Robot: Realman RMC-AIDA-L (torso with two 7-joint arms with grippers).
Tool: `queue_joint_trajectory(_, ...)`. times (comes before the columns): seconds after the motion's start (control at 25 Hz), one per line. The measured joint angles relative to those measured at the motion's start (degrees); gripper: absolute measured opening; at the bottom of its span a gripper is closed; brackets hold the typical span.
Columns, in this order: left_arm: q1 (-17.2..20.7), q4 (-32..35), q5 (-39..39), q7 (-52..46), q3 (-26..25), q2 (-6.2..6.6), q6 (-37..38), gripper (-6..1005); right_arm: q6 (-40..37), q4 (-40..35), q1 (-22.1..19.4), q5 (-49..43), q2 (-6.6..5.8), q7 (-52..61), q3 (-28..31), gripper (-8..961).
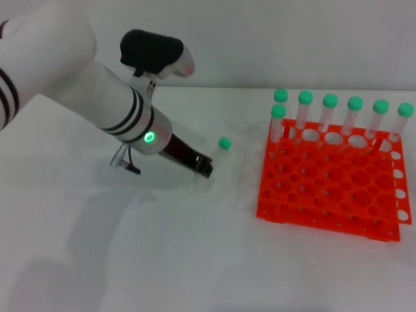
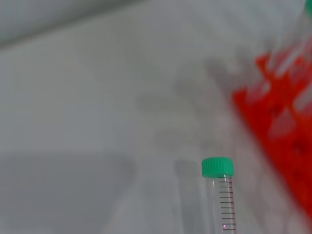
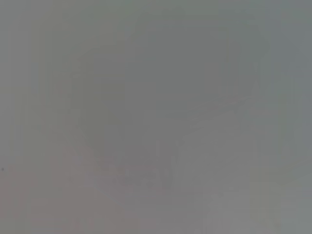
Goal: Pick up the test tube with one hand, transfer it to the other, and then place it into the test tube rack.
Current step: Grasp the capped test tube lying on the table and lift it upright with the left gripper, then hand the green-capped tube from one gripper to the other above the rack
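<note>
On your left, the mainly white cylindrical left arm point(image 1: 123, 107), ringed in black and carrying a small green light point(image 1: 149, 137), reaches down and rightward over the white bench point(image 1: 195, 260). Its black left tool point(image 1: 203, 168) sits low, close to the bench surface; you cannot tell from the head view how far its fingers are parted, and the left wrist view does not show them at all.

At the tool tip lies the slim clear plastic test tube with a round green cap point(image 1: 224, 143), its cap pointing away from the arm and toward the rack. In the left wrist view you see the same tube point(image 2: 220, 195) close up, with black graduation marks running along its clear wall; the tool has hold of it.

Farther right, apart from the tube, stands the bright orange-red two-tiered plastic rack point(image 1: 325, 195) with its grid of round holes. Seven further green-capped tubes point(image 1: 330, 110) stand upright along its far edge.

The right tool appears in no view; the right wrist view shows you only a blank grey field.
</note>
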Motion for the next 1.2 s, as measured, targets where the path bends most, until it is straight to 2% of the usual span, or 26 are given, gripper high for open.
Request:
queue_joint_trajectory(0.2,4.00,5.71,-2.65,0.90,-0.02,-0.17,-3.10,192,0.11,0.00,-0.25,-0.01,0.00,0.00,0.25,837)
queue_joint_trajectory(0.4,9.93,9.38,-11.92,6.56,-0.35,-0.04,-7.86,192,0.30,0.08,-0.40,0.00,0.00,0.00,1.33,837)
queue_joint_trajectory(0.48,13.09,10.97,-18.42,12.17,-1.76,-0.04,-9.44,192,0.33,0.16,-0.44,-0.01,0.00,0.00,1.83,837)
queue_joint_trajectory(0.68,21.13,10.86,-43.85,34.27,-4.53,-0.08,-9.17,192,0.30,0.20,-0.49,-0.01,-0.06,3.12,2.29,837)
queue_joint_trajectory(0.88,26.09,6.53,-65.72,54.93,-4.53,-0.24,-3.41,192,0.08,0.02,-0.55,-0.02,-0.20,5.42,2.29,836)
queue_joint_trajectory(1.0,26.41,-1.10,-77.47,70.42,-4.30,-0.23,5.05,192,0.37,-0.37,-0.85,-0.84,-0.50,7.55,1.48,836)
queue_joint_trajectory(1.08,26.09,-5.22,-80.85,78.67,-4.18,-0.23,10.45,193,0.54,-3.03,-2.11,-3.19,-0.79,11.99,-0.36,836)
queue_joint_trajectory(1.2,25.52,-8.59,-81.43,87.93,-2.14,-0.40,17.12,193,0.98,-7.26,-3.97,-6.41,-1.22,17.91,-2.13,836)
